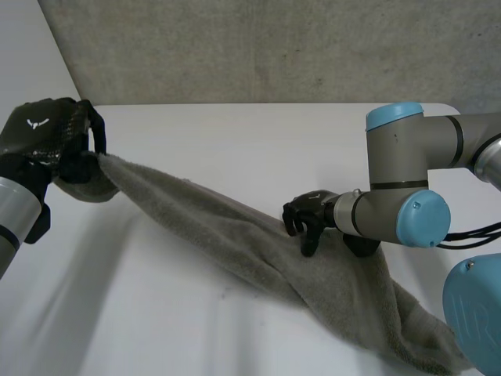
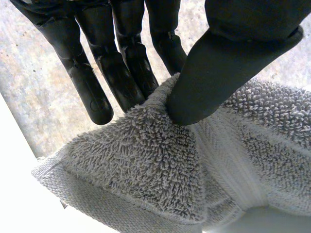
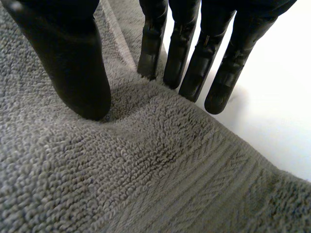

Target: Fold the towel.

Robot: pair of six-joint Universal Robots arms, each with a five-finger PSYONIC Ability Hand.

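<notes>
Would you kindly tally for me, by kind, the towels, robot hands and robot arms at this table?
towel: 1
Hands: 2 (left hand, right hand)
Arms: 2 (left arm, right arm)
Total: 5

A grey towel (image 1: pixel 235 235) stretches as a slanting barrier across the white table (image 1: pixel 235 133), from the raised left hand (image 1: pixel 43 137) to the near right corner, where the right arm (image 1: pixel 399 157) blocks passage. Bare tabletop lies on either side.
</notes>
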